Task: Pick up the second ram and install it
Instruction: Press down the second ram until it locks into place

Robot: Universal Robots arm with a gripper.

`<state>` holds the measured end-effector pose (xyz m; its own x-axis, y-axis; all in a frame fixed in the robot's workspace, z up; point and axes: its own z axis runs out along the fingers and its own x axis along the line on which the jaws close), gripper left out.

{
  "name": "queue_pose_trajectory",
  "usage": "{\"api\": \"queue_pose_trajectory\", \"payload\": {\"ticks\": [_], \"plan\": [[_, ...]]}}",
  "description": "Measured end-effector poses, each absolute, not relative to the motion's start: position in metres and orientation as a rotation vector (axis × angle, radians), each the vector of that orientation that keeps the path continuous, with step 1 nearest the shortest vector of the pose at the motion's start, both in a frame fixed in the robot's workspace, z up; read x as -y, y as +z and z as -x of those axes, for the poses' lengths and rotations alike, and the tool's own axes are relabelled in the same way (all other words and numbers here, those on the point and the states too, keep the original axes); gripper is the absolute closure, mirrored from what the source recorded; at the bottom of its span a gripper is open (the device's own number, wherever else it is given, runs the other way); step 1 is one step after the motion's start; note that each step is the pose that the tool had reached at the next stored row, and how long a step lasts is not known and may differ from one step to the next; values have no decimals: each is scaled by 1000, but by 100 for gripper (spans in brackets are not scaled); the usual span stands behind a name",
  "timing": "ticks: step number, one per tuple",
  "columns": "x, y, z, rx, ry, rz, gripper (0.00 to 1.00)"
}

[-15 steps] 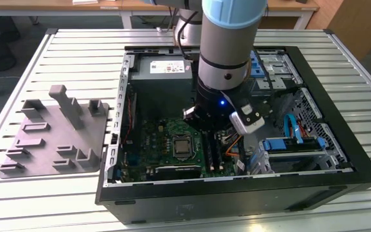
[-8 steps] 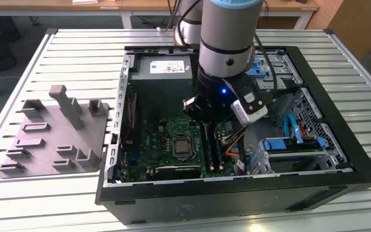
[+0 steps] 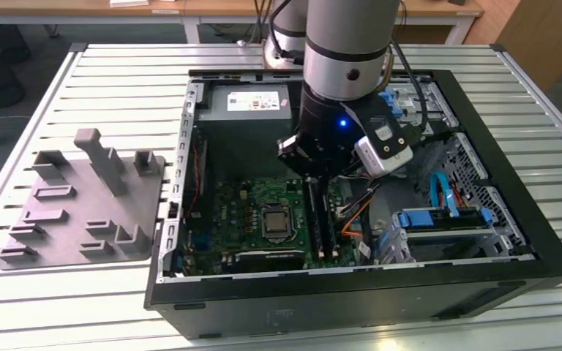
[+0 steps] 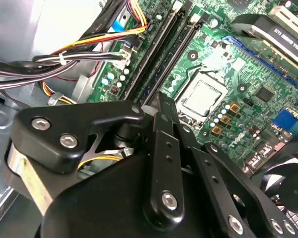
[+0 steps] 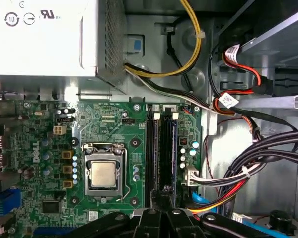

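The gripper [image 3: 312,178] is positioned low inside the open computer case [image 3: 515,219], directly above the memory sockets [image 3: 322,219] of the green board [image 3: 252,212]. In the first wrist view, the gripper [image 5: 165,198] fingers are drawn close together over the near end of the sockets [image 5: 161,148]; whether a part is pinched between them cannot be told. In the second wrist view, the black linkage of the gripper [image 4: 161,106] is seen to end at the sockets [image 4: 169,44].

The second ram [image 5: 170,148] appears as a dark strip standing in the socket nearer the cable side, in line with the fingers; its seating cannot be confirmed. The processor socket [image 5: 103,173] lies just beside the memory sockets. A bundle of cables [image 5: 248,168] runs on the other side. In the exterior view, a grey tray [image 3: 76,212] rests on the slatted table [image 3: 47,95], at the exterior view's left of the case.
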<state>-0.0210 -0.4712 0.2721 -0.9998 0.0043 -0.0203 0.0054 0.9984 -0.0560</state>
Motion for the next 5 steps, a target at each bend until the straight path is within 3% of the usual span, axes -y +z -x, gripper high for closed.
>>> {"api": "queue_pose_trajectory", "payload": {"ticks": [5], "plan": [[471,272,21,-3120,-87,-8,90]]}}
